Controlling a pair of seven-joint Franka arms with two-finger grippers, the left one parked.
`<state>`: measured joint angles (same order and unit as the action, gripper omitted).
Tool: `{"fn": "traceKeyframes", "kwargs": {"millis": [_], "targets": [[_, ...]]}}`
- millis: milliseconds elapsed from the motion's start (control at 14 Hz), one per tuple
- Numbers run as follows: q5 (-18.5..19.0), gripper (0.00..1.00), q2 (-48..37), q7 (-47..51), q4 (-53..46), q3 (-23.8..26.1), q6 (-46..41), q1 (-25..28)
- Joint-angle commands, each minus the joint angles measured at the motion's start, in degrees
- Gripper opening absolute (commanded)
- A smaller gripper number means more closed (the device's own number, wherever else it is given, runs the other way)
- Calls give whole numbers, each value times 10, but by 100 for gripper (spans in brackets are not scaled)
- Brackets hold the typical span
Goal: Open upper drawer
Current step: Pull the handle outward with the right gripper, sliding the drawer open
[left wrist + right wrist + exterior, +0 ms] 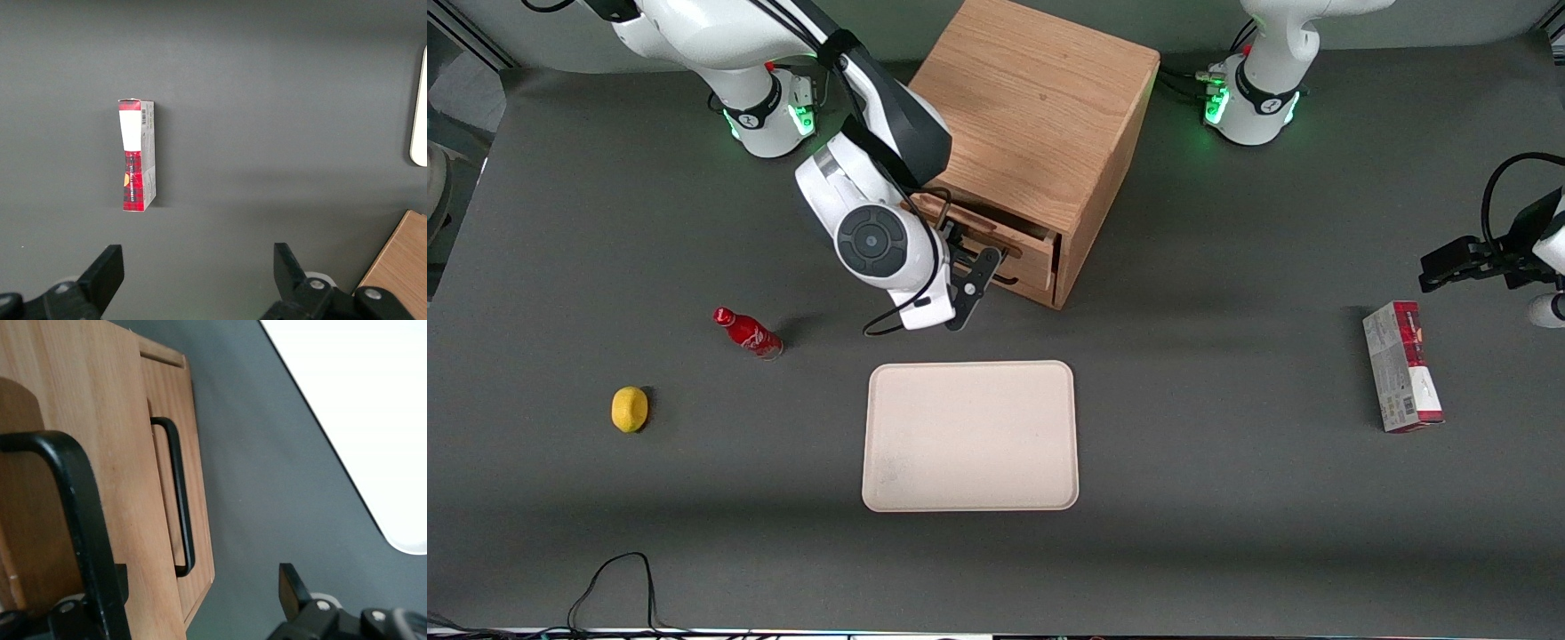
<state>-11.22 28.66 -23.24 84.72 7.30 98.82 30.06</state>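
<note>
The oak cabinet (1040, 116) stands at the back middle of the table. Its upper drawer (996, 233) is pulled out a little way, and the bottom drawer (1033, 271) beneath it is closed. My right gripper (971, 283) is at the drawer fronts, high in front of the cabinet. In the right wrist view the upper drawer's front (107, 453) and its black wire handle (77, 513) are very close, and the bottom drawer's handle (179, 500) shows past them. The gripper (200, 603) is open. One finger sits by the upper handle and the other finger (291, 587) is out over the table.
A beige tray (969, 436) lies nearer the front camera than the cabinet. A red bottle (749, 333) and a yellow lemon (630, 409) lie toward the working arm's end. A red and white box (1402, 378) lies toward the parked arm's end.
</note>
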Motion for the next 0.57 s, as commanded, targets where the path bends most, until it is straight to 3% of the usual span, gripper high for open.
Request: {"fn": "traceKeyframes", "kwargs": {"millis": [0, 500], "targets": [[8, 100, 2, -13, -7, 2, 1, -11], [8, 100, 2, -13, -14, 2, 1, -30]]}}
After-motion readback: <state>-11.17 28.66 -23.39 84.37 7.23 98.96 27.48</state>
